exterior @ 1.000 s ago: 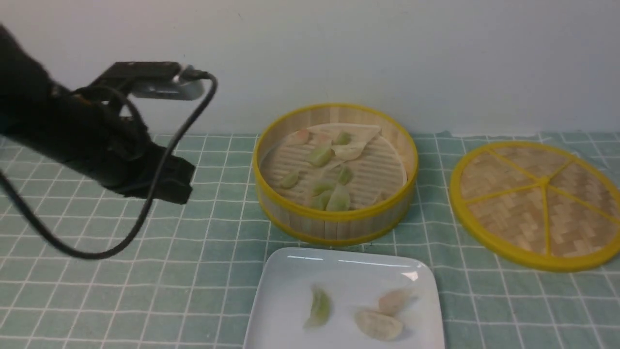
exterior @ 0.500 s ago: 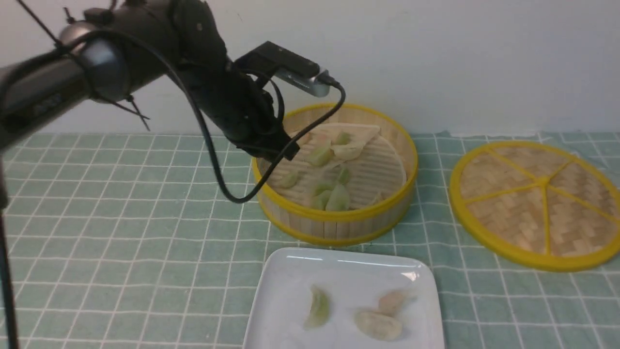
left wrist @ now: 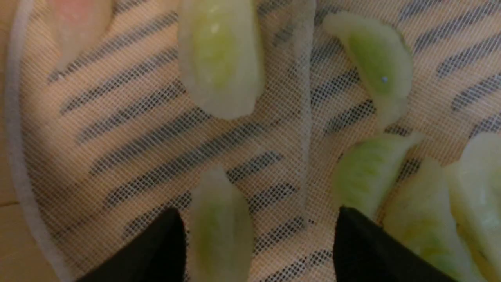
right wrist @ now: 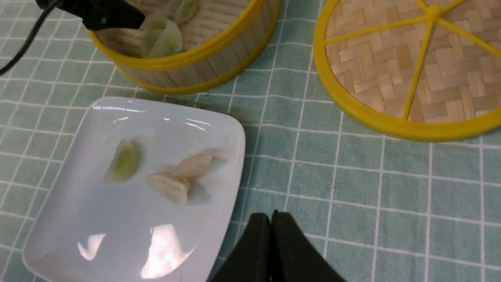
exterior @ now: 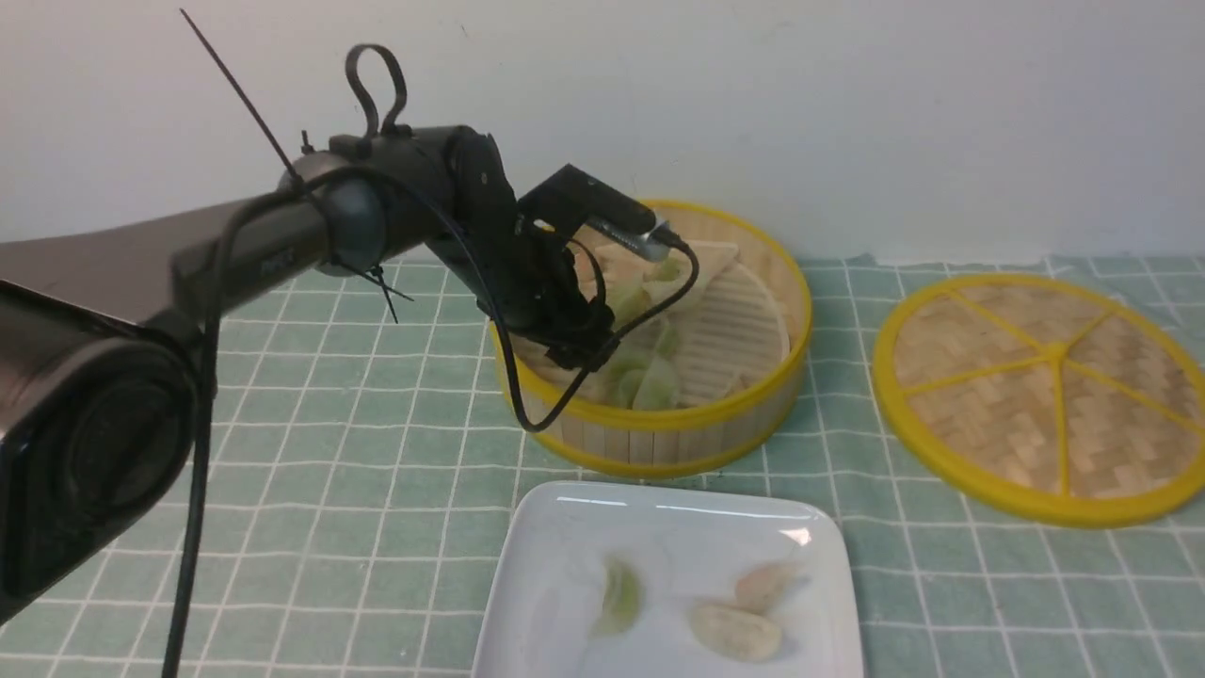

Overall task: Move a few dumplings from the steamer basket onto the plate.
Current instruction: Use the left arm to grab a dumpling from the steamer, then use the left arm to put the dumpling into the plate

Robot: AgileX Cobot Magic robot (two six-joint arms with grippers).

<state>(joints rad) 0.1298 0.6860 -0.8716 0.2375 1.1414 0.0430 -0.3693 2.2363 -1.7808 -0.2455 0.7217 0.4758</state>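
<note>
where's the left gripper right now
In the front view the left gripper is inside the steamer basket, over its left half, beyond the plate. The left wrist view shows it open, with a green dumpling between its fingertips.

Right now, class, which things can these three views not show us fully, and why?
- Front view: the left gripper covers part of the steamer basket, so its dumplings cannot be counted.
- Front view: the plate loses its near edge to the frame.
- Left wrist view: too close; edge dumplings are cropped.
</note>
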